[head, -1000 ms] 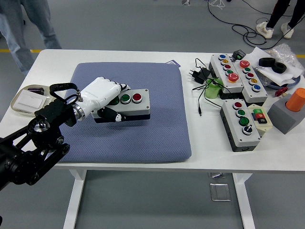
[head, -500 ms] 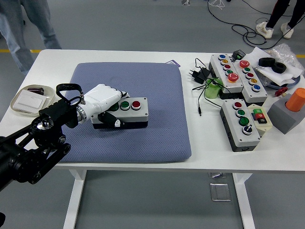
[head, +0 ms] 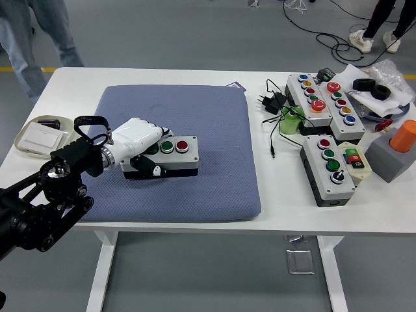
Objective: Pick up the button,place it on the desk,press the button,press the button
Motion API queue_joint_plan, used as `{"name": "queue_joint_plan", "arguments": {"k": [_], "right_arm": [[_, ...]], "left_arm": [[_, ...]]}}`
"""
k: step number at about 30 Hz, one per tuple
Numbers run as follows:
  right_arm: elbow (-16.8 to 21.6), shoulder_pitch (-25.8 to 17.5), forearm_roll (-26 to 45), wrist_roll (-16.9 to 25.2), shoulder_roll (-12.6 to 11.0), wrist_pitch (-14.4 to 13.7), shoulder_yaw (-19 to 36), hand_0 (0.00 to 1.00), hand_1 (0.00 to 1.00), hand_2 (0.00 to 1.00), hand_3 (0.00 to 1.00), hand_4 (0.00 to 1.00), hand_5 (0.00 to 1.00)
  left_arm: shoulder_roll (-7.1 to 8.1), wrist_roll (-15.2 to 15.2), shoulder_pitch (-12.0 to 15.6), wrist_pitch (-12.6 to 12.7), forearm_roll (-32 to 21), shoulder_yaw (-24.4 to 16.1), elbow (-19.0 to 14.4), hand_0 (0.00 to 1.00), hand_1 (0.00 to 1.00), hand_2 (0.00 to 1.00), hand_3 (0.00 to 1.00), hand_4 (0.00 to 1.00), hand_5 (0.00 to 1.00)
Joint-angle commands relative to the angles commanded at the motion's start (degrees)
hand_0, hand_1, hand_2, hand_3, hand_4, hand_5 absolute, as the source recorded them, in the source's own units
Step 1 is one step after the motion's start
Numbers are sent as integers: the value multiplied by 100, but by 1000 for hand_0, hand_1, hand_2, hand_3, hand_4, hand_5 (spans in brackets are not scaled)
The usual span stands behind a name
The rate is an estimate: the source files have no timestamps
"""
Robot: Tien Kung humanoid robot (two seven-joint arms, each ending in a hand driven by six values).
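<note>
A grey button box point(head: 174, 155) with two green buttons and a red one on top rests on the blue-grey pad point(head: 195, 117), near its front left. My left hand point(head: 138, 144), white with a black thumb, is shut on the box's left end. Its black arm comes in from the lower left. My right hand is out of view.
A small tray point(head: 26, 149) holding a white switch lies at the table's left edge. Several other button boxes point(head: 328, 170), cables, a green cup point(head: 290, 121) and an orange cylinder on a grey block point(head: 393, 156) crowd the right side. A person's legs stand at the far left.
My left hand moved the button box down and slightly toward the near left, from a raised, tilted hold to resting flat on the pad.
</note>
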Motion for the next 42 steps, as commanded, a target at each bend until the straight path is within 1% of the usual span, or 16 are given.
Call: {"name": "queue_joint_plan", "arguments": {"k": [2,3,8,9,14,15,19,20,21,26,27,32,33,38,39,42], "right_arm": [[0,-1,-10,-2,0,2,8,628,493,546,582,269,24],[0,-2,-9,-2,0,1,11,628,494,547,582,269,23],[0,-1,-23,-4,-1,12,15,628,494,547,582,269,23],[0,-1,-24,-5,-1,13,15,628,493,547,582,269,24],[0,1,-8,-1,2,17,14,628,493,547,582,269,24],[0,1,-8,0,2,17,14,628,494,547,582,269,22],[0,1,-27,-2,3,18,25,628,494,547,582,269,22],[0,1,-23,-1,2,18,22,628,494,547,582,269,22],[0,2,-32,-1,2,18,26,628,493,547,581,269,22],[0,-16,-33,-2,8,13,39,628,493,547,581,269,22],[0,-18,-34,-3,8,13,39,628,494,547,581,271,22],[0,-45,27,6,13,14,-1,628,494,547,581,271,22],[0,-52,28,6,13,15,-2,628,495,547,581,271,22],[0,-78,-28,-8,17,25,22,628,495,547,581,271,22],[0,-79,-31,-8,17,25,23,628,494,547,581,270,23],[0,-86,-15,-9,22,21,14,628,494,547,581,270,23]], "left_arm": [[-2,12,12,-112,0,-12,-9,485,673,730,735,919,432],[-4,6,17,-159,0,-15,-9,545,714,785,913,981,547],[-13,-14,40,-231,0,-65,-35,545,714,785,913,981,547],[-14,-16,41,-239,0,-69,-38,647,805,889,998,998,575],[9,29,85,-224,0,-247,-224,647,805,889,998,998,575],[11,31,89,-223,0,-263,-242,760,891,966,998,998,596],[37,-9,168,-237,0,-448,-415,760,891,966,998,998,596],[44,-45,208,-250,0,-537,-488,760,891,966,998,998,596],[47,-87,277,-233,0,-646,-587,850,921,977,998,996,569],[70,-138,634,-105,0,-1403,-1214,850,921,977,998,996,569],[75,-139,665,-93,0,-1499,-1297,792,831,884,998,965,498],[271,-131,926,-310,0,-1949,-1831,792,831,884,998,965,498],[310,-79,970,-286,0,-2003,-1939,339,370,384,930,976,639],[393,10,1109,-208,0,-2148,-2370,339,370,384,930,976,639],[396,2,1115,-216,0,-2152,-2395,151,185,201,891,728,300],[477,-18,1185,-714,0,-2132,-2658,151,185,201,891,728,300]]}}
